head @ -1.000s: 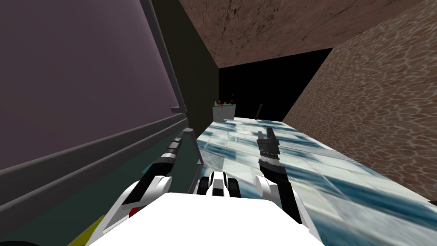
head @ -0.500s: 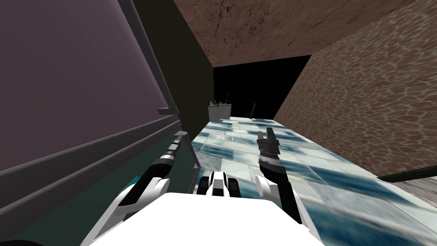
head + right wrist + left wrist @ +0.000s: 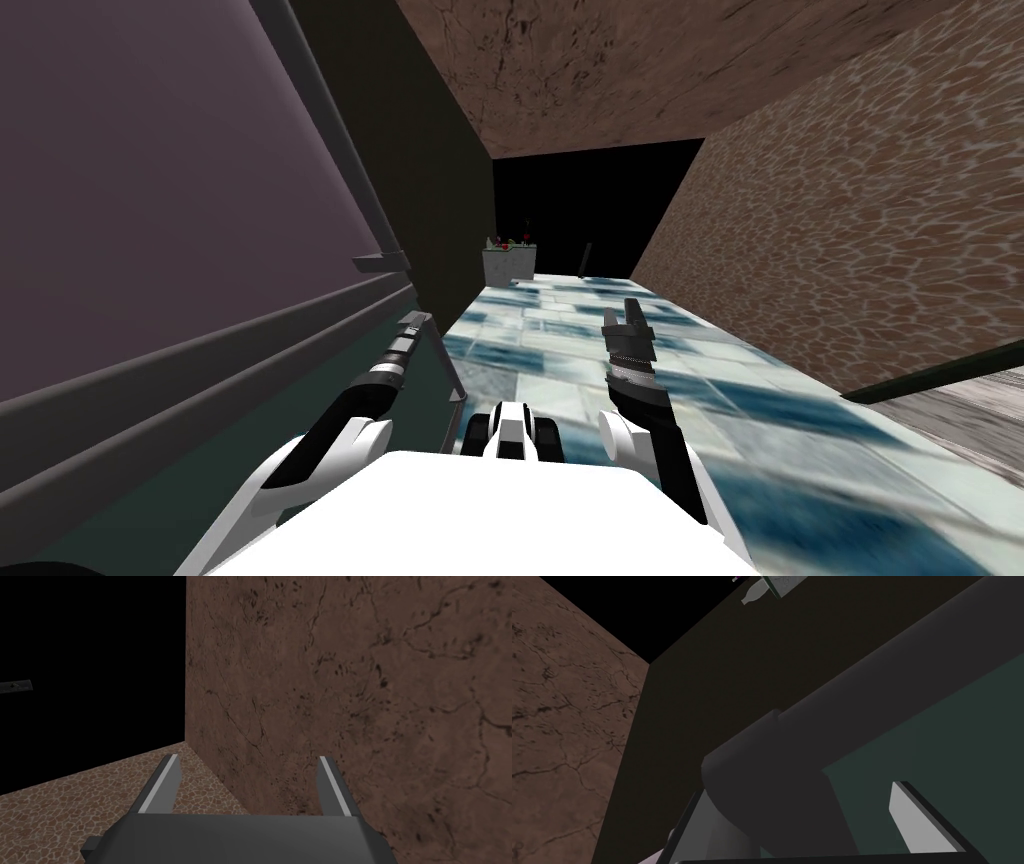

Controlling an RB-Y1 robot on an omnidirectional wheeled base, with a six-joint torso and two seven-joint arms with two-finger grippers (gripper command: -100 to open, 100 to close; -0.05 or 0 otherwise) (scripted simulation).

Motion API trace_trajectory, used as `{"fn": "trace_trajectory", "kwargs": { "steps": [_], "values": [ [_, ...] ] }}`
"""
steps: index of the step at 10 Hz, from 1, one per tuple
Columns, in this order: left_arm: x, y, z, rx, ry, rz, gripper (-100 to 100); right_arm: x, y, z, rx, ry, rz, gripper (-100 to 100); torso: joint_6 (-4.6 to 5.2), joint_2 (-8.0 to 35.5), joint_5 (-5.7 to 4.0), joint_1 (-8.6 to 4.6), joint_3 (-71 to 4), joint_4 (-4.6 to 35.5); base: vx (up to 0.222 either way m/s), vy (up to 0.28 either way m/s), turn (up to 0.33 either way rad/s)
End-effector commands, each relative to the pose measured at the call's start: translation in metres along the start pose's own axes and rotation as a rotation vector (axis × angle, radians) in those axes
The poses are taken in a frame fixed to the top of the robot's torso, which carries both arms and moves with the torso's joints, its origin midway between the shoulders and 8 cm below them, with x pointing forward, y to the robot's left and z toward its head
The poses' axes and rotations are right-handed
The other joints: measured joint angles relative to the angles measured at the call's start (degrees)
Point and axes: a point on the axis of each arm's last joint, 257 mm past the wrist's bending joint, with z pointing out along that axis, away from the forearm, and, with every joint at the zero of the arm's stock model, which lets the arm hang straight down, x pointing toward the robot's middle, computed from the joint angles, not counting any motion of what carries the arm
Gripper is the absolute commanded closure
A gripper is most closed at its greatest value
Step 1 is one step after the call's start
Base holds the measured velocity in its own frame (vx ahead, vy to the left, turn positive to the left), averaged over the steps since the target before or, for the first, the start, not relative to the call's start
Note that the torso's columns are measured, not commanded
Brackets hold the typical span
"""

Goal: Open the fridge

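Dark green flat fridge door [image 3: 150, 200] at far left, left gripper [image 3: 414, 322] at its dark grey round bar handle [image 3: 812, 741], unclamped.
Fingers stand apart around the bar by its bracket, one finger clear. Judgement: centre the bar, close firmly, then pull along the door's arc. Further right, right gripper [image 3: 628, 318] held forward, fingers apart.

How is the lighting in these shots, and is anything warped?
Head view: wide lens splays the brown wall toward the corner, black area beyond. Left wrist view: dim, dark handle on a dark green surface. Right wrist view: evenly lit.
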Motion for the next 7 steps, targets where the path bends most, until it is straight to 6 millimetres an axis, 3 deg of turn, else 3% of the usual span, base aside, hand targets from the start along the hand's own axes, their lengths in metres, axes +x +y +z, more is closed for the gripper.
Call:
{"fn": "trace_trajectory", "kwargs": {
  "steps": [1, 2, 3, 7],
  "values": [
    [-0.003, -0.003, -0.001, 0.002, -0.004, 0.002, -100, 0.0, 0.0, 0.0, 0.0, 0.0, 0.0, 0, -0.08, 0.05, -0.05, 0.02, 0.04, 0.1, 0.056, 0.01, 0.004],
    [-0.004, -0.004, -0.002, 0.003, -0.004, 0.001, 100, 0.0, 0.0, 0.0, 0.0, 0.0, 0.0, 0, -0.08, 0.36, -0.07, -0.02, 0.21, 0.18, 0.0, 0.0, 0.0],
    [0.007, -0.019, -0.003, 0.043, 0.031, 0.0, 100, 0.0, 0.0, 0.0, 0.0, 0.0, 0.0, 0, -0.12, 0.4, 0.06, 0.12, 0.3, 0.1, -0.15, -0.117, -0.193],
    [0.025, -0.032, -0.006, 0.08, 0.091, 0.001, 100, 0.0, 0.0, 0.0, 0.0, 0.0, 0.001, 0, -0.27, 0.67, -0.06, -0.19, 0.48, 0.21, -0.203, -0.247, -0.135]
  ]
}}
